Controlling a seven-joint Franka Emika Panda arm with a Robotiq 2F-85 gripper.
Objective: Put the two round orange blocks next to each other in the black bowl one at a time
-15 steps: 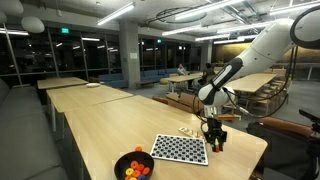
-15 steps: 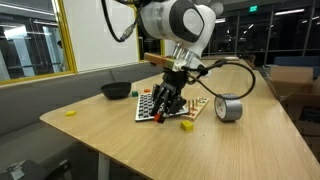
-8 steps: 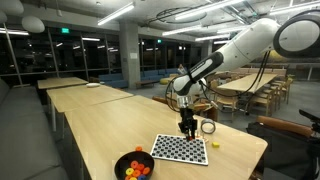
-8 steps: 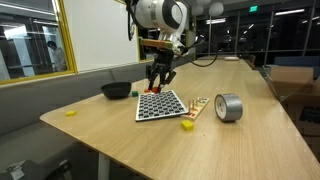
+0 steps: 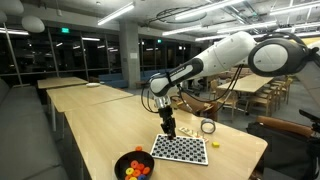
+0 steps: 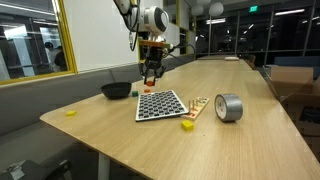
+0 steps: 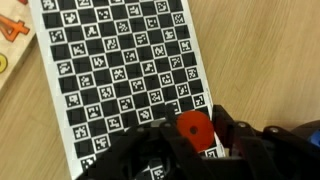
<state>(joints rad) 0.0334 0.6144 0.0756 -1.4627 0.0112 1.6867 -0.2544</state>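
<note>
In the wrist view my gripper [image 7: 195, 140] is shut on a round orange block [image 7: 192, 126], a flat orange-red disc held between the black fingers above the edge of the checkerboard [image 7: 120, 70]. In both exterior views the gripper [image 5: 169, 131] [image 6: 150, 77] hangs above the far side of the checkerboard [image 5: 180, 149] [image 6: 160, 104]; the disc is hard to make out in the first but shows between the fingertips in the second. The black bowl [image 5: 119, 162] [image 6: 116, 90] stands on the table beyond the board's end, with orange and yellow pieces [image 5: 136, 168] inside.
A grey tape roll [image 6: 229, 107] [image 5: 207, 127], a small yellow block [image 6: 186, 125] [image 5: 215, 143] and a wooden board with pale pieces [image 6: 197, 106] lie past the checkerboard. A small yellow piece [image 6: 70, 112] sits near the table's edge.
The arm has carried the orange disc from the wooden-board side across the checkerboard toward the bowl side and has risen. The jaws have stayed shut.
</note>
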